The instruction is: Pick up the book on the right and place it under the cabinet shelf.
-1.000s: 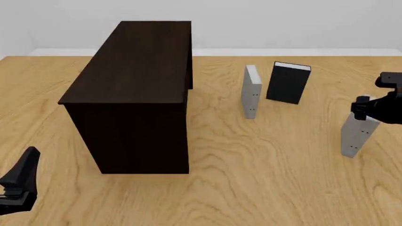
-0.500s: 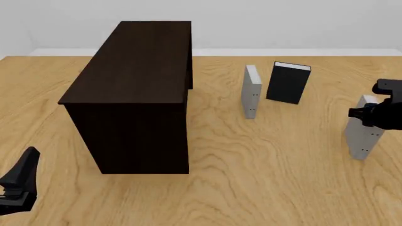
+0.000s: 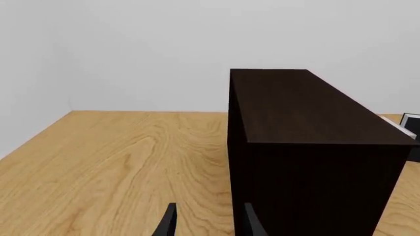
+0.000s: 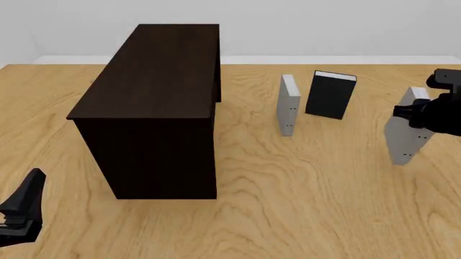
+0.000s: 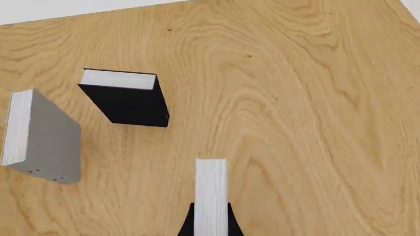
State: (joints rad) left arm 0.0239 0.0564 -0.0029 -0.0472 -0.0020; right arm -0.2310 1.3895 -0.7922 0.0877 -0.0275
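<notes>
The book (image 4: 405, 134), light grey with white page edges, hangs tilted at the table's right side, and my right gripper (image 4: 413, 115) is shut on its upper part. In the right wrist view its white page edge (image 5: 211, 189) runs between the two fingers (image 5: 188, 225). The cabinet shelf (image 4: 155, 81), big and almost black, stands at the left centre, well apart from the book; it also fills the right half of the left wrist view (image 3: 308, 113). My left gripper (image 4: 21, 208) rests open near the front left corner, with nothing between its fingers (image 3: 167, 223).
A second grey book (image 4: 289, 105) stands upright right of the cabinet, with a black book (image 4: 331, 96) behind and to its right. Both show in the right wrist view, grey (image 5: 46, 137) and black (image 5: 128, 101). Bare wooden table (image 4: 303, 205) lies between the cabinet and the held book.
The right gripper has lifted the grey book off the table and carried it up and slightly left, tilting it. The left arm has not moved.
</notes>
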